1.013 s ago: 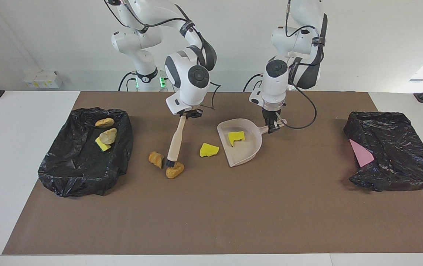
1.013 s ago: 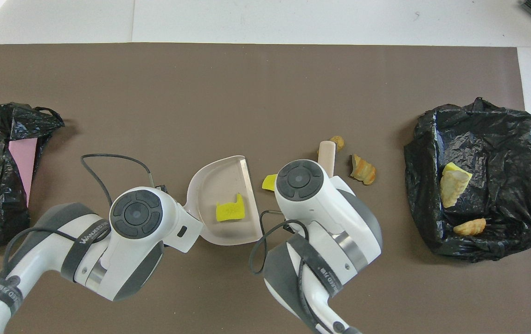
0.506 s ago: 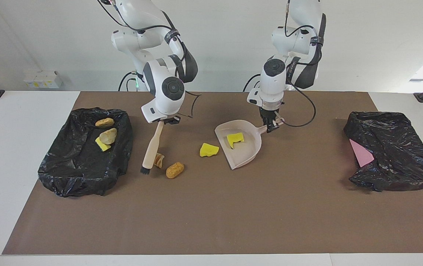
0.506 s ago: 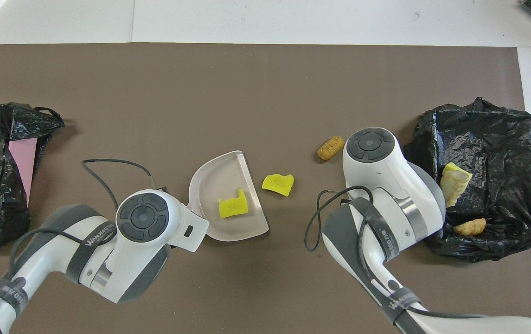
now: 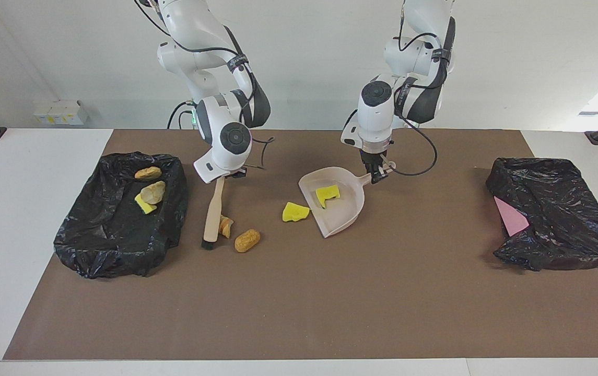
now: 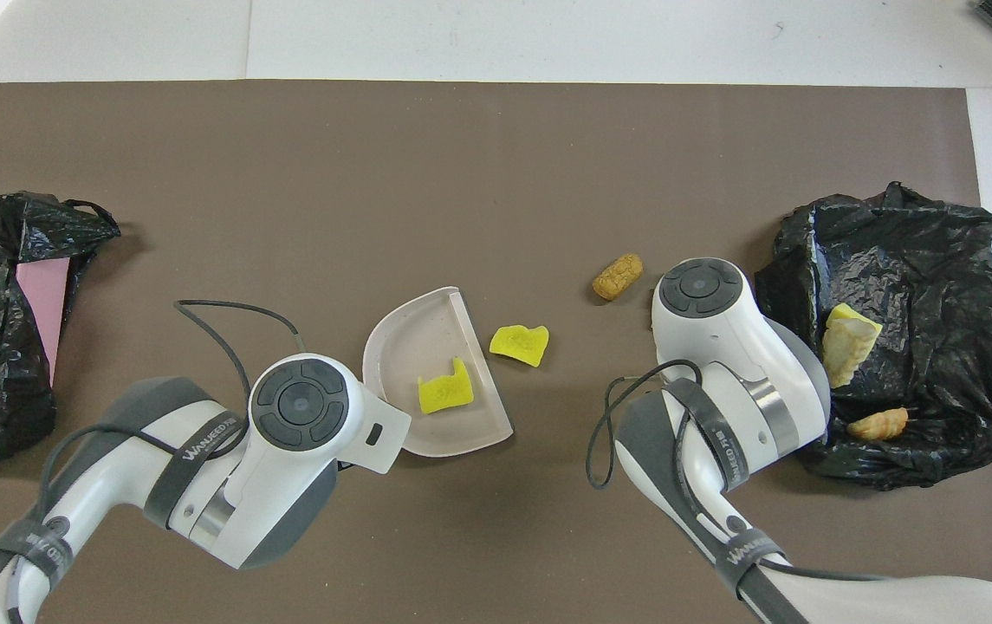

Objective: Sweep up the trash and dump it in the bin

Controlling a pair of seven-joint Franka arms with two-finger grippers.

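**Dustpan holds one sponge chunk; four pieces already lie in or near the bin**

The bin (image 5: 121, 214), a tray lined with black plastic at the left of the facing view, contains three pieces of trash: an orange-brown lump (image 5: 148, 173) at its upper part, a pale beige lump (image 5: 153, 192) below that, and a yellow sponge chunk (image 5: 144, 204) touching the beige one. A second black-lined bin (image 5: 554, 214) at the right of that view shows a pink sheet (image 5: 510, 218) at its edge.

The dustpan (image 5: 348, 211) sits at the centre of the mat (image 5: 299, 303). One yellow sponge piece (image 5: 327, 194) lies inside it. Another yellow piece (image 5: 295, 212) lies on the mat just beside the pan's open lip.

The left gripper (image 5: 377, 175) is clamped on the dustpan's handle. The right gripper (image 5: 224, 176) is closed around the top of the brush (image 5: 213, 211), whose bristles rest on the mat between the bin and the loose pieces. A bread-like slice (image 5: 224, 226) lies just beside the brush handle, and an orange-brown roll (image 5: 247, 240) lies near it, lower in the facing view.
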